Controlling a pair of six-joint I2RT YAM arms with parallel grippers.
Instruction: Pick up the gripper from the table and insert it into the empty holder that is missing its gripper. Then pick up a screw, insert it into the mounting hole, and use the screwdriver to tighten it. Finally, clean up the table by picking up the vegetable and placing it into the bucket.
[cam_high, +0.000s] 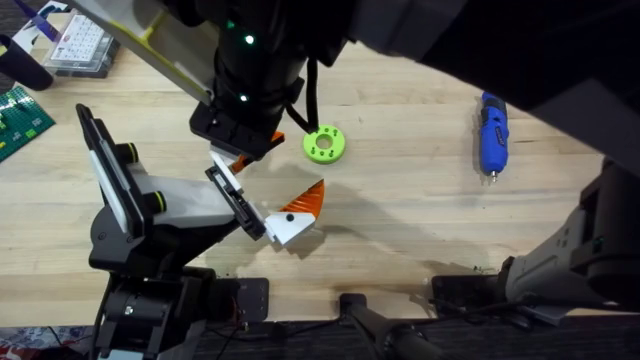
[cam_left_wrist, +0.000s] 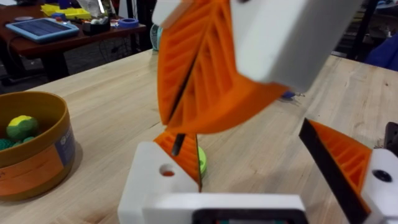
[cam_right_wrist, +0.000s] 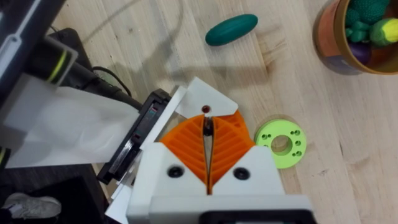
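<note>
- While the right gripper (cam_right_wrist: 207, 122) hangs over the front end of the holder (cam_high: 165, 205), the left arm's own gripper with a black and grey-white body and yellow-green rings, its orange ribbed pads are pressed together on a small dark screw (cam_right_wrist: 207, 129).
- Gripper (cam_right_wrist: 205, 99), the small finger piece with a white blocky base and an orange wedge tip: seated at the holder's front end, directly under the right gripper's tips. The screw's end is just short of the hole in its white base.
- Left gripper (cam_left_wrist: 249, 140): its white-and-orange fingers stand well apart.
- White-and-orange wedge with a black dot (cam_high: 295, 212): at the holder's front end, across from the finger piece.
- Screwdriver (cam_high: 490, 135), blue, pen-shaped, with a short metal tip: lying on the wooden table (cam_high: 400, 230), well apart from the holder, towards the right side.
- Yellow-green flat disc (cam_high: 325, 145) with a centre hole: on the table near the right gripper.
- Vegetable (cam_right_wrist: 231, 29), dark green and cucumber-shaped: lying on the table, near the bucket.
- Bucket (cam_right_wrist: 328, 46), round and brown: holds several toy vegetables.
</note>
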